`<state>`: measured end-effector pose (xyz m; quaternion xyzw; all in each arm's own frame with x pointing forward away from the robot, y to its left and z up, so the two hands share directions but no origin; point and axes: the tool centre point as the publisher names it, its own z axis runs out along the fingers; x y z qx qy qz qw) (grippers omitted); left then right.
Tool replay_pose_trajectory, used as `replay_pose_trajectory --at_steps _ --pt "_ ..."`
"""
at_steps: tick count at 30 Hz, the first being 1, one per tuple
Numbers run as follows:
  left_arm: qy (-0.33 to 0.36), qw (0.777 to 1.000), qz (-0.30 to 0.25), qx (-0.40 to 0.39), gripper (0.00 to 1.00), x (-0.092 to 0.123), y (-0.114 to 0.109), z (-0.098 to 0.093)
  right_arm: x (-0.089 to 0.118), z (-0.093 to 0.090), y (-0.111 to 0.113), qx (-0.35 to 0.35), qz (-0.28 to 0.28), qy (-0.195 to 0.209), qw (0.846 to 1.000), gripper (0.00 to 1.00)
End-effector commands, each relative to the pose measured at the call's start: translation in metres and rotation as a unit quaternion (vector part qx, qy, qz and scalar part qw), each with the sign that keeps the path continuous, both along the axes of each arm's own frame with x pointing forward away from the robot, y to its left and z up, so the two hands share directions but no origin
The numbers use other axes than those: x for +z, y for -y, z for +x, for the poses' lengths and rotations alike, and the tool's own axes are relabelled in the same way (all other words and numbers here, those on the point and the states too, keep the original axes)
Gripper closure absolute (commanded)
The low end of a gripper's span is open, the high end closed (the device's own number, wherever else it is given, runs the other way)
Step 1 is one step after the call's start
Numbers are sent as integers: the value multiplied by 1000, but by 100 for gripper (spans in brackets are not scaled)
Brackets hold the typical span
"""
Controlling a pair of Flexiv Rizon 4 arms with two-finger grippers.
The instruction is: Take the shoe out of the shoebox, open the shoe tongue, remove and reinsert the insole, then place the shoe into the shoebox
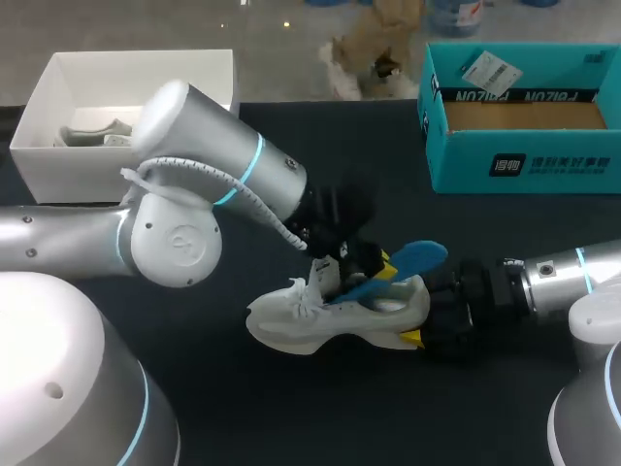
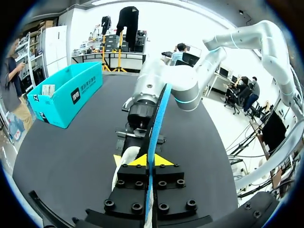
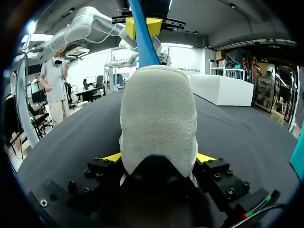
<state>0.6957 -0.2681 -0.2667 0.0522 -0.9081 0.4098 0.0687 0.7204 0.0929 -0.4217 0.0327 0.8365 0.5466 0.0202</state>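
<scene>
A white shoe (image 1: 320, 316) stands upright on the black table, toe toward my left. My right gripper (image 1: 425, 311) is shut on its heel; in the right wrist view the heel (image 3: 159, 118) fills the gap between the yellow tips of the right gripper (image 3: 159, 157). A blue insole (image 1: 408, 262) sticks partway out of the shoe's opening. My left gripper (image 1: 374, 270) is shut on the insole from above. In the left wrist view the insole (image 2: 156, 114) runs edge-on between the closed yellow tips of the left gripper (image 2: 142, 160). The teal shoebox (image 1: 524, 160) stands open at the back right.
A white box (image 1: 39, 146) with a pale object inside stands at the back left, partly behind my left arm (image 1: 213, 175). The table's bare black surface (image 1: 291, 408) shows in front of the shoe.
</scene>
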Motion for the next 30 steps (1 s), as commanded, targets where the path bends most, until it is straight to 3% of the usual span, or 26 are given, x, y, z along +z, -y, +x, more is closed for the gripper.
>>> replay_pose_trajectory --at_steps 1,15,20,30 --pt "-21 999 -29 -24 100 24 -3 2 0 -1 -1 -1 -1 1 1000 100" --pt "-59 985 -152 -54 100 114 23 -11 0 -1 -1 -1 -1 1 1000 100" --pt "-46 982 -173 -53 100 144 38 -22 0 -1 -1 -1 -1 1 1000 100" --pt "-46 982 -173 -53 100 144 38 -22 0 -1 -1 -1 -1 1 1000 100"
